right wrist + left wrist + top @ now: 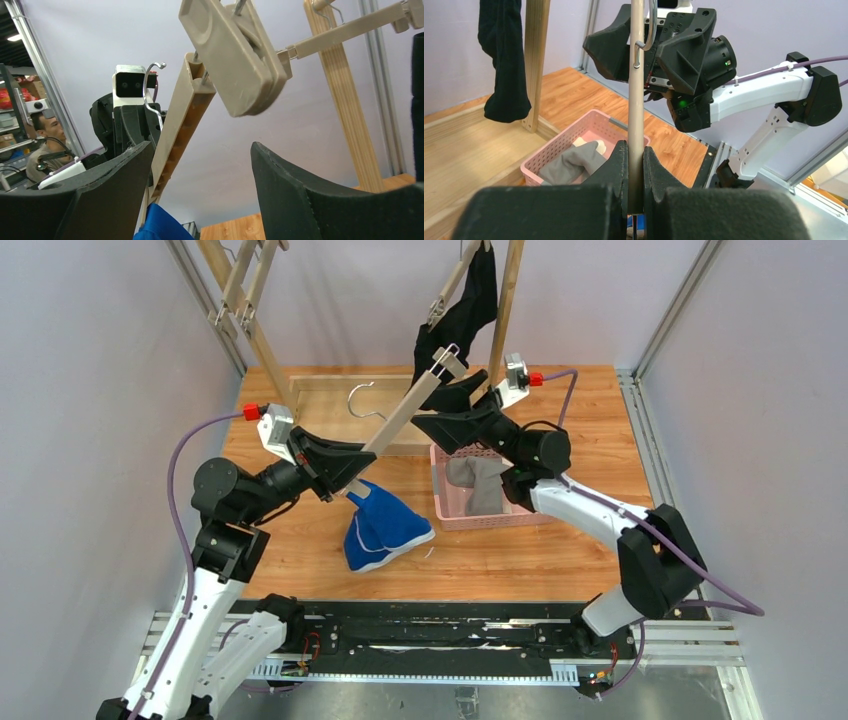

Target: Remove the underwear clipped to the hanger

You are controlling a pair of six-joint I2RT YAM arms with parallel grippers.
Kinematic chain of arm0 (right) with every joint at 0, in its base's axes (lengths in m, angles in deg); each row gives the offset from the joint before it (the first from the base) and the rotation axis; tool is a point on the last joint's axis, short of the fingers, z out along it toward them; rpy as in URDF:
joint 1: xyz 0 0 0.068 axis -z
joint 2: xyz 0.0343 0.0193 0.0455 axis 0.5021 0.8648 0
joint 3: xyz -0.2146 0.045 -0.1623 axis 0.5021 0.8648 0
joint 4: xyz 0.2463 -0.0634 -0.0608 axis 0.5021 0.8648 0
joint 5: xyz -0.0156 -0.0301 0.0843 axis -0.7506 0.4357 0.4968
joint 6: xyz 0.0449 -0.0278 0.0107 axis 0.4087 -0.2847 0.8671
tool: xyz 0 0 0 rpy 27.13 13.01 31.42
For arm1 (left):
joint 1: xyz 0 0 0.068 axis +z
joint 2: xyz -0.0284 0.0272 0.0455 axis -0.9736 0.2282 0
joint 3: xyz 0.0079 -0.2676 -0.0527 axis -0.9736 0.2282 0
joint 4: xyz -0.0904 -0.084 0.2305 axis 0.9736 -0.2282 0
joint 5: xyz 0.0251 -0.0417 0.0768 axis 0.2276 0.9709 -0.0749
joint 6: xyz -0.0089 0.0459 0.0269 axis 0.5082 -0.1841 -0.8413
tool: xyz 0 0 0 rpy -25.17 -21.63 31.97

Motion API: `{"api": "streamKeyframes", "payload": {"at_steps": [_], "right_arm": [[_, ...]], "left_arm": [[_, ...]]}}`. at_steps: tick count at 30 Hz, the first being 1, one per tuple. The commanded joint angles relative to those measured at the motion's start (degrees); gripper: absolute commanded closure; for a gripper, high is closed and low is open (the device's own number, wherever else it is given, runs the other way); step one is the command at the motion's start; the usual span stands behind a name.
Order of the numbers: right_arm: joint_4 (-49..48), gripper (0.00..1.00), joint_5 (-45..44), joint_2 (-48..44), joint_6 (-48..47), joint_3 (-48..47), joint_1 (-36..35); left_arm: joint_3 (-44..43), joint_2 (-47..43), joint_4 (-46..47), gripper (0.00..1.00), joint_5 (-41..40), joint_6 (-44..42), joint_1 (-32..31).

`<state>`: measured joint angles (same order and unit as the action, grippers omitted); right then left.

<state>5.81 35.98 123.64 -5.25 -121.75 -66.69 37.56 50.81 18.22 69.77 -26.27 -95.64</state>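
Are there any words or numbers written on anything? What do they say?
No readable text anywhere.
The beige hanger, the pink basket and the blue briefs carry no lettering that shows.
The shelves far left in the right wrist view are too blurred to read.

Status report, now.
Left gripper shut on hanger. Right gripper open by upper clip. Blue briefs on hanger's low end; grey briefs in basket, black briefs on rack.

Pale lilac-grey walls [90, 390] enclose a light wooden tabletop [560, 560], with aluminium frame posts [680, 300] at the back corners and pale wooden uprights [508, 300] standing at the rear, evenly lit
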Motion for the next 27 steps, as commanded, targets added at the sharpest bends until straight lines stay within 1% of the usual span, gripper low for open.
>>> {"api": "streamKeyframes", "payload": {"at_steps": [1,6,7,11,13,15,16,17,18,21,22,23,25,26,27], "right_arm": [[-4.96,0.28,0.66,3.05,2.33,-4.96,-1.90],[-4.82,0.28,0.59,4.75,2.46,-8.02,-2.91],[-4.86,0.30,0.61,5.23,2.61,-8.31,-3.04],[-4.65,0.50,1.09,5.91,2.96,-8.98,-3.08],[-4.34,0.57,0.86,5.79,2.71,-8.67,-3.08],[-3.92,0.66,0.84,5.85,2.78,-8.76,-3.08],[-3.83,0.76,1.04,5.94,2.95,-8.98,-3.06],[-3.49,0.92,1.16,6.01,3.17,-9.19,-3.08],[-2.90,0.99,1.20,6.04,3.25,-9.36,-3.04],[-1.36,0.99,2.05,5.79,2.63,-9.74,-3.16],[-0.97,0.99,2.24,5.64,2.26,-9.63,-3.20],[-0.80,0.99,2.35,5.27,1.88,-9.39,-3.23],[-0.60,0.99,2.45,4.65,1.05,-8.92,-3.21],[-0.34,0.99,2.53,4.38,0.59,-8.73,-3.24],[0.04,0.99,2.67,3.97,0.16,-8.34,-3.26]], "left_arm": [[-2.06,-0.12,2.10,1.00,0.50,-0.18,-0.14],[-1.72,0.21,2.10,1.00,0.46,-0.19,-0.15],[-1.71,0.18,2.10,1.00,0.47,-0.19,-0.15],[-1.38,-0.40,2.14,1.00,0.02,-0.29,-0.14],[-1.37,-0.31,2.12,1.00,0.10,-0.20,-0.13],[-1.37,-0.13,2.12,1.00,0.14,-0.19,-0.12],[-1.36,-0.02,2.08,1.00,0.07,-0.19,-0.13],[-1.38,0.03,2.13,1.00,-0.04,-0.25,-0.15],[-1.44,0.07,2.11,1.00,-0.16,-0.38,-0.15],[-1.32,0.17,2.13,1.00,-0.86,-0.42,-0.14],[-1.23,0.13,2.12,0.98,-1.17,-0.29,-0.13],[-1.02,0.15,2.09,0.88,-1.37,-0.21,-0.15],[-0.37,0.11,2.08,0.71,-1.53,-0.40,-0.15],[0.14,0.01,2.10,0.65,-1.53,-0.51,-0.15],[0.65,-0.23,2.10,0.61,-1.57,-0.61,-0.15]]}}
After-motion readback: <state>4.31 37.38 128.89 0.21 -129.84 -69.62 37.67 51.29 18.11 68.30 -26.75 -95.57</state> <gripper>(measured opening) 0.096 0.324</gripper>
